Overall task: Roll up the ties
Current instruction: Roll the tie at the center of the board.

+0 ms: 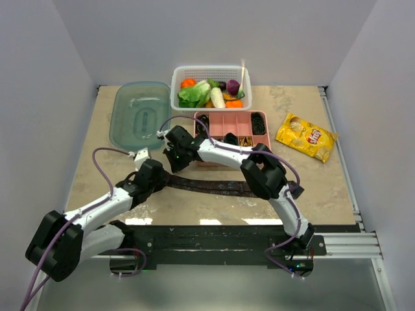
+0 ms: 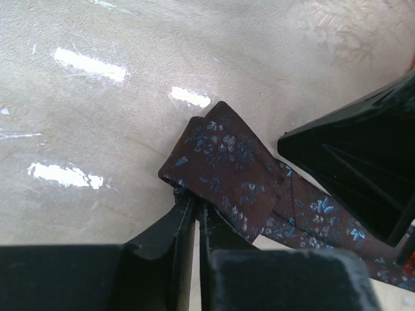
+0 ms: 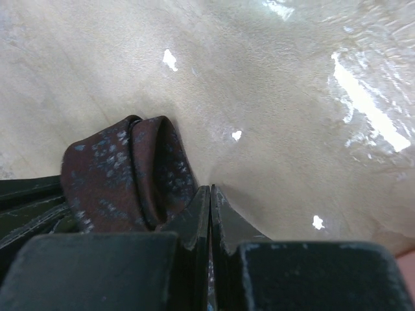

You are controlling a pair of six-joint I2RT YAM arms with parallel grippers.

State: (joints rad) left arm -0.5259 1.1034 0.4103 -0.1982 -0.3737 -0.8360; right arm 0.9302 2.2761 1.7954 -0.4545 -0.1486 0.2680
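Tie (image 1: 214,186), dark maroon with a small pale flower print, lies flat on the tabletop (image 1: 324,194). Its long axis runs left to right across the near half. Most of its length stretches to the right, passing beneath the right arm (image 1: 262,173), which reaches across from the right side toward the left. The left arm (image 1: 104,204) comes in from the near left. Both sets of jaws meet at the tie's left end, so neither arm is clearly nearer.

That folded end (image 2: 217,149) is turned over on itself into a first loose lap, more a flattened loop than a tight coil. The left jaws sit at its near-left corner, drawn together to a thin slit, and they appear to pinch the fabric edge. The right jaws are closed tight, and the fold rests just to their left, against one finger (image 3: 194,214). Whether any cloth is caught between them I cannot tell.

Since the free length lies to the right, the roll will probably have to travel rightward along that axis, with the fold turned over toward the flat part.
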